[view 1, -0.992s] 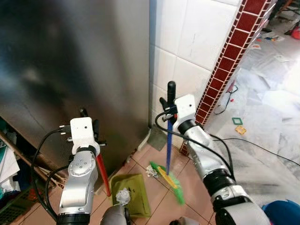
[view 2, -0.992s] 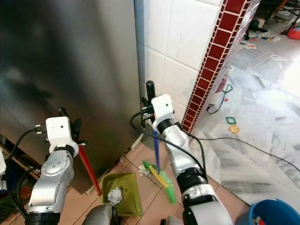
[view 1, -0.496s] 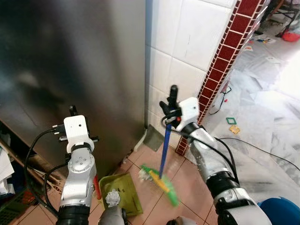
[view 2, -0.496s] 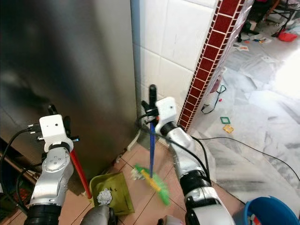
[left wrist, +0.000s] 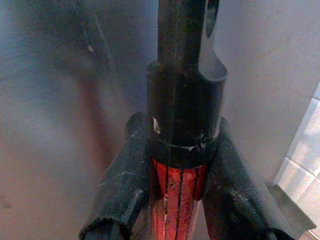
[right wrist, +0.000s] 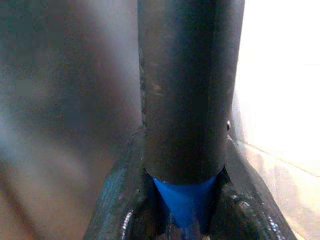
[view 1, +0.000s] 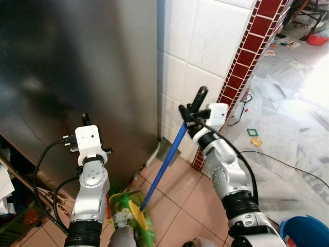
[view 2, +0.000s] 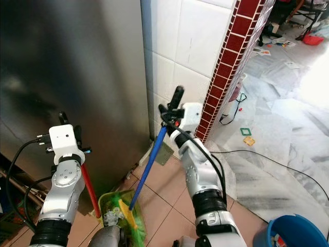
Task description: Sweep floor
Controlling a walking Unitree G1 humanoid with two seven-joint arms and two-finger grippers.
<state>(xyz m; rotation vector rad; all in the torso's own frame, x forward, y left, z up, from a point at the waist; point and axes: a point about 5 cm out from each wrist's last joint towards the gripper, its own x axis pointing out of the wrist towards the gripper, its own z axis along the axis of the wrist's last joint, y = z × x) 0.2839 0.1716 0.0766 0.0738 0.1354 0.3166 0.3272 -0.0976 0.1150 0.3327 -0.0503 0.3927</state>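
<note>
Your right tool (view 1: 191, 114) is clamped on the black grip of the blue-handled broom (view 1: 162, 171), and your left tool (left wrist: 175, 180) pinches the ribbed red handle of the green dustpan (view 2: 115, 206). The pan sits on the floor tiles at 7 o'clock from the right tool, holding crumpled debris (view 1: 120, 219). Since half a second ago the broom has tilted, its green bristles (view 2: 128, 218) swept from the open tiles into the pan.

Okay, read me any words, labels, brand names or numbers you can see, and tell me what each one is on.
No readable text in these pictures.
Steel fridge: no label or badge to be seen.
Broom handle and dustpan handle: no printing to be seen.
Blue bucket: something at its rim, too small to read.
Papers on the far floor: too small and blurred to read.
</note>
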